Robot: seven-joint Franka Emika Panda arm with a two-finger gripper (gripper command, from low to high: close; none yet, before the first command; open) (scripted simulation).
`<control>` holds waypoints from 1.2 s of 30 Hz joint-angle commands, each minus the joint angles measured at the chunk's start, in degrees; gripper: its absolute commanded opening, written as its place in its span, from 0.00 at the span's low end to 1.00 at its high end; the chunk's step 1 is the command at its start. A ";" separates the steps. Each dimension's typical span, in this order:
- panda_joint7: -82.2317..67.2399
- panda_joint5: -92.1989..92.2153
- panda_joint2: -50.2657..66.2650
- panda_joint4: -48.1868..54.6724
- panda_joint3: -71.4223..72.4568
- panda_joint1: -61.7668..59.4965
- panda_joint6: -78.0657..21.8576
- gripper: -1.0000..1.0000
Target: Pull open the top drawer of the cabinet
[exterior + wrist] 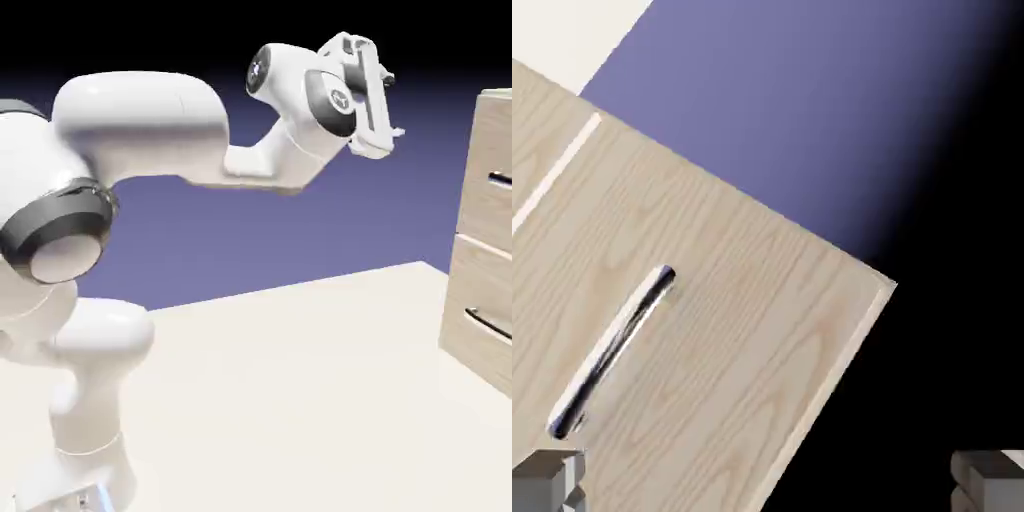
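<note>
The cabinet (487, 250) of pale wood grain stands at the exterior view's right edge. Its top drawer (492, 160) carries a dark bar handle (501, 180). My gripper (394, 105) hangs in the air to the left of the cabinet, about level with the cabinet's top, pointing toward it with a clear gap between. It is open and holds nothing. In the hand view the top drawer (732, 330) appears rolled at a slant, with its handle (612, 345) at lower left. The gripper (770, 485) shows its two grey fingertips (547, 482) far apart at the bottom edge.
A second drawer front (480, 310) with a like handle (488, 325) sits below the top one; a seam (557, 170) divides the two. The pale table (300, 380) stretches between the robot's base and the cabinet.
</note>
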 commanded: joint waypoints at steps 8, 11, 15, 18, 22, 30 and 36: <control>-18.14 -19.94 -1.63 10.09 -13.93 15.73 -1.30 0.50; -24.94 -27.41 -2.24 13.87 -19.15 21.63 -1.78 0.50; -34.00 -37.38 -3.06 18.91 -26.11 29.49 -2.43 0.50; -40.80 -44.86 -3.67 22.69 -31.33 35.39 -2.92 0.50; -49.87 -54.82 -4.49 27.73 -38.30 43.25 -3.56 0.50; -68.01 -74.76 -6.12 37.82 -52.22 58.97 -4.86 0.50; -73.98 -73.07 -9.78 46.89 -56.46 65.74 -2.23 0.50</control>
